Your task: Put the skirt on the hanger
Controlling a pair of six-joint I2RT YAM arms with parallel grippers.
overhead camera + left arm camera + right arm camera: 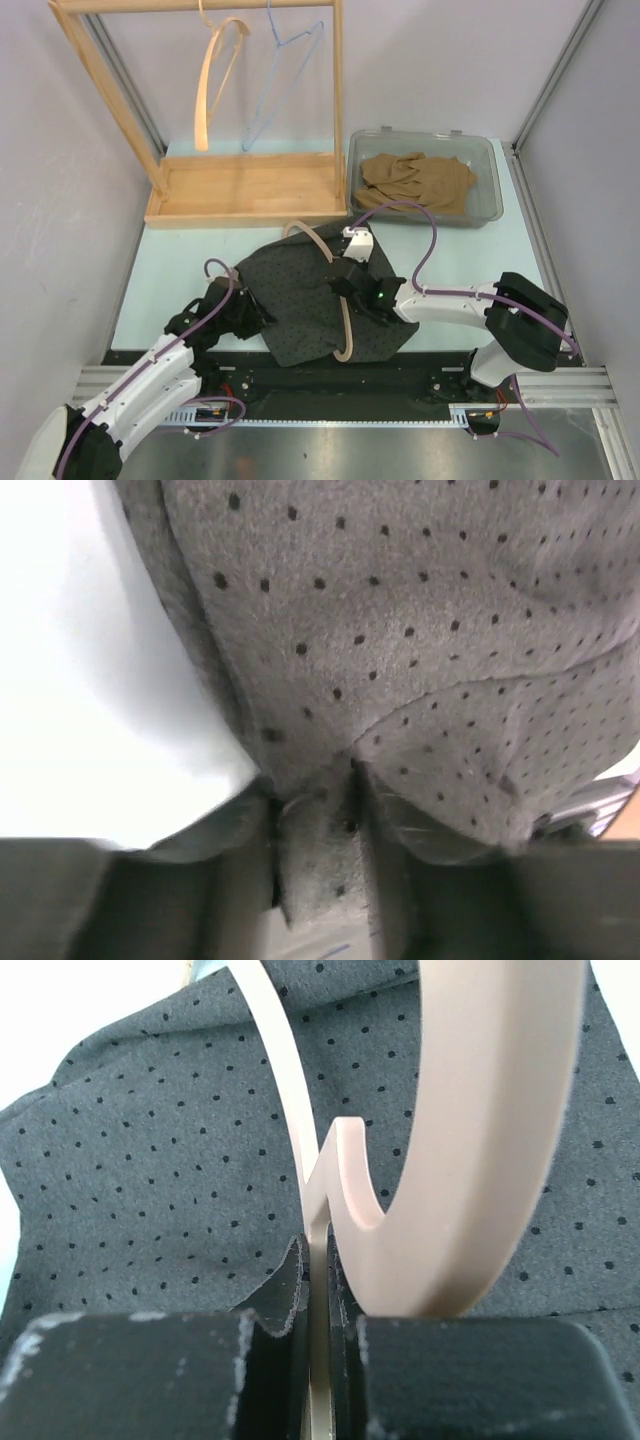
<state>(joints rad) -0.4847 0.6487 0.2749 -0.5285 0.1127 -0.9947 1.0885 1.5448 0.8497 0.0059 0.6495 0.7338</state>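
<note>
One hanger (347,338) lying over skirt (295,300), right hand (343,283) clamped on it, left hand (250,308) at skirt's left edge, grip unclear.

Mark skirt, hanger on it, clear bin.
skirt (290,300), top view, middle of the fabric.
hanger (500,1110), right wrist view, broad arm.
bin (485,212), top view, front-right corner.

Left gripper (315,820) sits low, jaws part-open; right gripper (318,1300) is clamped tight.
</note>
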